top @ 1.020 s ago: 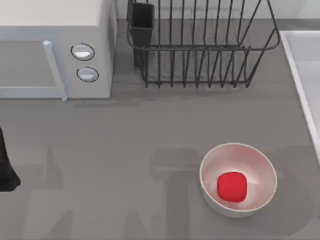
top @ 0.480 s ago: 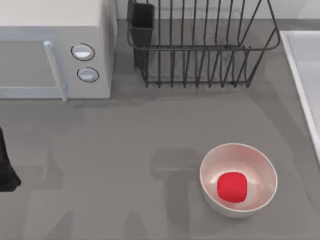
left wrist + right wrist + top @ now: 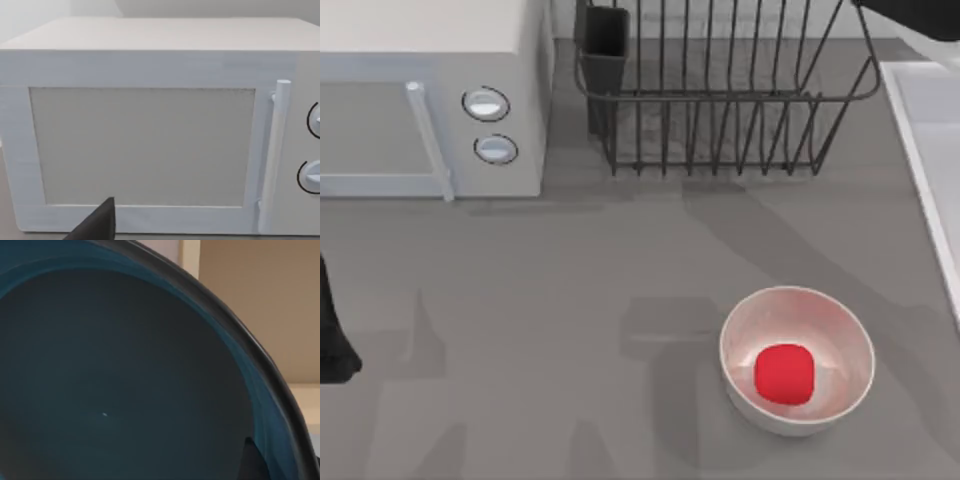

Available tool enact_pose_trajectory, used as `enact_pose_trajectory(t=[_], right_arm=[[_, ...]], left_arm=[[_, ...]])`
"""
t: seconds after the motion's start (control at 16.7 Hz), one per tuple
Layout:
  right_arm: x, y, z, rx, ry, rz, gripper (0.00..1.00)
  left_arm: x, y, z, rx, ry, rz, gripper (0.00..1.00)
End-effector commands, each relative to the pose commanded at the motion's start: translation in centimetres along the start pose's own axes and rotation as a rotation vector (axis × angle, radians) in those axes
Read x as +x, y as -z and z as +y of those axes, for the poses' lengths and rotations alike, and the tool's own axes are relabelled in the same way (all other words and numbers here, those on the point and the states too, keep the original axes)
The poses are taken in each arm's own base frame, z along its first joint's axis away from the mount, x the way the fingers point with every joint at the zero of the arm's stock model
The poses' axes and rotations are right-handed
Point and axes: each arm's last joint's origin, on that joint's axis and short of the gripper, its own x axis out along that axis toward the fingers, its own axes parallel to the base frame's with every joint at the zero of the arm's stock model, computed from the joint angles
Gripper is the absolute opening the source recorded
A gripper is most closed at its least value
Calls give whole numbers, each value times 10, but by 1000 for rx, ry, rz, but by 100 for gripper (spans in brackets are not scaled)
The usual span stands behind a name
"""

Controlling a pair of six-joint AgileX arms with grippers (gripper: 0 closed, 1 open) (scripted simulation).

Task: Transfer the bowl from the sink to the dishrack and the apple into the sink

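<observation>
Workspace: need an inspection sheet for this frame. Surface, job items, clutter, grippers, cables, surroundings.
Surface: grey table, arm shadows across it.
Bowl: teal-blue bowl close before the right wrist camera.
Apple: red apple inside the white bowl, right of centre.
Dishrack: dishrack at the far edge, nothing in it, black utensil cup at its left corner.
Sink: sink at the right edge.
Clutter: microwave far left, door shut.
Grippers: left arm parked at the left edge; right arm at the far right corner.
Cables: nothing seen.
Surroundings: pale wall behind the table, light wooden frame behind the teal-blue bowl.
</observation>
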Motion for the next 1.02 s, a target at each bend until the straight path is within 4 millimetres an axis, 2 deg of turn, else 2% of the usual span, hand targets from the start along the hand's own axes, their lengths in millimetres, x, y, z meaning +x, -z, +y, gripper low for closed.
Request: enact_pose_trajectory(t=[0.42,0.54,0.72,1.02], right_arm=[[-3,-1,2,18,-6,-10,0],[7,11,5,11,7,-3,0],[35,50,14,3,22,5,0],[81,138,19,27,10,-21,0]], left_arm=[[0,0,0,0,0,0,100],[0,0,0,0,0,0,100],[0,0,0,0,0,0,100],[0,0,0,0,0,0,100]])
